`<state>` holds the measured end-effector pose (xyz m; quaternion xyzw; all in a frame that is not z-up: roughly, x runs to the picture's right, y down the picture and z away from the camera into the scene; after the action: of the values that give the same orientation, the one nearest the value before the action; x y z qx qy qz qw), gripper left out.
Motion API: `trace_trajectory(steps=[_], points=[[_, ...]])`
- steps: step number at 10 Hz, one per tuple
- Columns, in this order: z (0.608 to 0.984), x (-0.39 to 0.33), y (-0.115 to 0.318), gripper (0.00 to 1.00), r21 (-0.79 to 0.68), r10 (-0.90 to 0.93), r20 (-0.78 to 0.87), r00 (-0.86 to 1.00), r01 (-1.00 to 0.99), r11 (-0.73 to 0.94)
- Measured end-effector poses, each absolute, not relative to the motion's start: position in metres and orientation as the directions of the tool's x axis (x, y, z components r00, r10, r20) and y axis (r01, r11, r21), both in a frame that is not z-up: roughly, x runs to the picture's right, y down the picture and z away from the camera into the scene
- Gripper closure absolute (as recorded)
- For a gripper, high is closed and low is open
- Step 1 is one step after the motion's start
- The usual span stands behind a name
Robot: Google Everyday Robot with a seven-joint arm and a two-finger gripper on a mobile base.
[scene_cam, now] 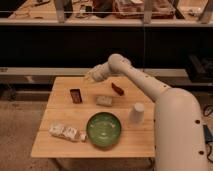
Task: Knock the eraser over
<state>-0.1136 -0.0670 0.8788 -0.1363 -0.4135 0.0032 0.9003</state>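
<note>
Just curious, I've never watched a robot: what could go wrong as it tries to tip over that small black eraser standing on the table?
The gripper hangs above and behind the eraser, apart from it, so a swipe might miss.
The beige block and red stick lie close by, so the arm could shove those instead.
A hard push might only slide the eraser.

Warm dim light, soft shadows on table [62, 112], dark bg, claw [89, 76] lit pale over table's far edge

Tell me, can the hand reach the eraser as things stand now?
Probably yes. The hand hovers near the back edge of the table, close to the eraser, and nothing stands between them; the beige block lies aside.
</note>
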Motion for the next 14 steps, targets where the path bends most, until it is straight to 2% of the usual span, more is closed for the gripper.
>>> trace_trajectory(steps=[4,8,14], points=[[0.913,-0.146,-0.072,1.00,-0.267,0.151,0.756,0.637,0.090,0.959],[0.938,-0.177,-0.060,1.00,-0.269,0.138,0.756,0.640,0.111,0.957],[0.954,-0.203,-0.039,1.00,-0.324,0.174,0.765,0.620,0.138,0.936]])
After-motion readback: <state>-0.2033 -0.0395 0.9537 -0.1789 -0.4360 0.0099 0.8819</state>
